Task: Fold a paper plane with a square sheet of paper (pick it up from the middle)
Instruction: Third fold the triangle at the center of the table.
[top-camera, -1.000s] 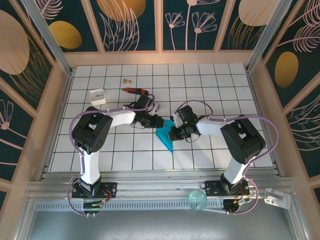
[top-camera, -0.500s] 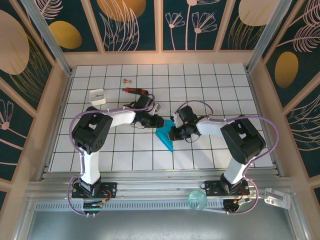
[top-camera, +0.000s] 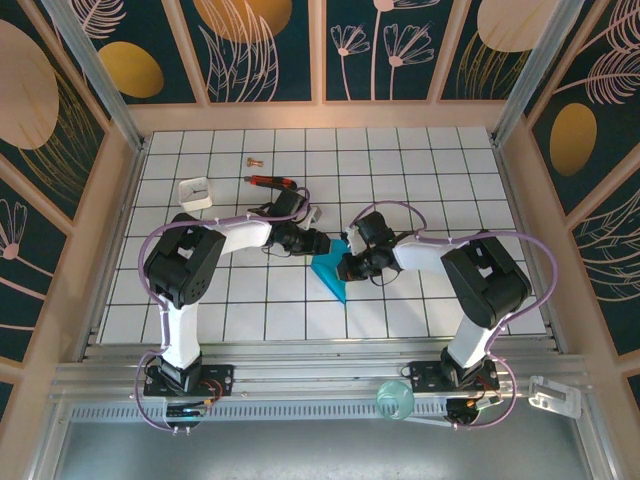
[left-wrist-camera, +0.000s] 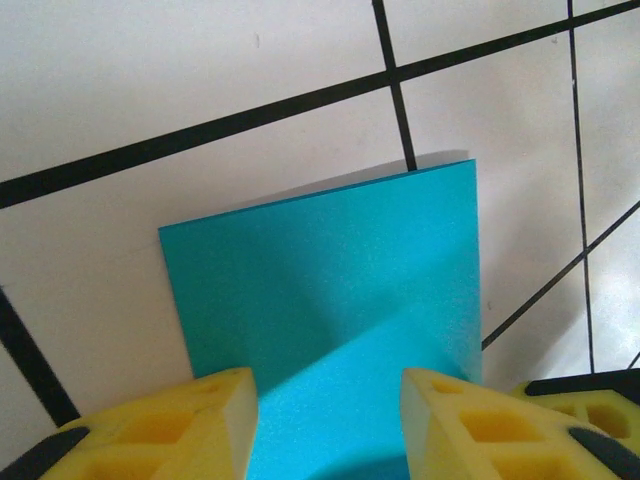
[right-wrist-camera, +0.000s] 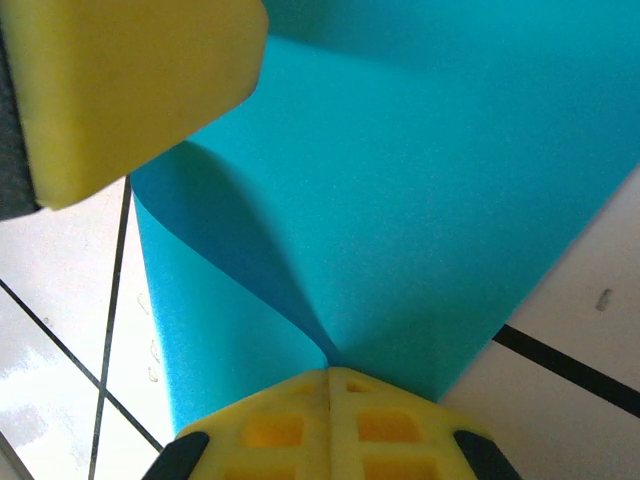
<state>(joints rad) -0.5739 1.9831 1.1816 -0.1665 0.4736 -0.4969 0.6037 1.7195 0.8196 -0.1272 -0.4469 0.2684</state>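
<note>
The square sheet of paper is a creased teal shape on the tiles mid-table, between both arms. In the left wrist view its flat end lies under my left gripper, whose yellow fingers stand apart on either side of it, open. My left gripper meets the paper's upper left edge. My right gripper is at the paper's right edge. Its fingers are shut on a raised fold of the paper, which curves up into the pinch. One left finger pad shows close by.
A small white square block sits at the back left. A red-and-black utility knife lies behind the left gripper, and a small brass piece beyond it. A clear cup stands on the front rail. Wooden walls enclose the tiled table.
</note>
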